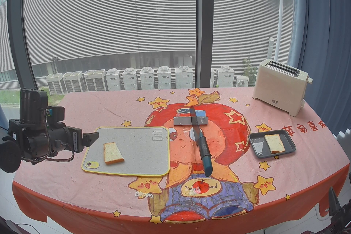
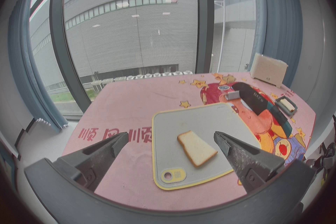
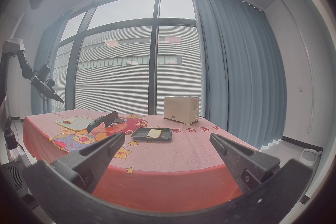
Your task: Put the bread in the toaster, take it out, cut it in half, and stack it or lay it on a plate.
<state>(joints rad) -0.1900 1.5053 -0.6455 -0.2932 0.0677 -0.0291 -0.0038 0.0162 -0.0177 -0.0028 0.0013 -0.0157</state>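
Bread lies in two pieces on the table. One half slice rests flat on the grey cutting board, just ahead of the left gripper. That gripper hangs level at the board's outer edge with its fingers spread wide and nothing between them. From its own camera, the half slice sits on the board a little past the fingertips. Beyond the board from that gripper, a knife with a dark blade and teal handle lies on the cartoon tablecloth, its blade propped across a small grey rest. The other bread piece lies in a dark rectangular plate, farther still from the left gripper and past the knife. The right gripper hangs off the table's edge, low and well short of everything on it. Its fingers are also wide apart and empty. Ahead of it come the plate and then the cream toaster, which stands upright near the window, well apart from both grippers.
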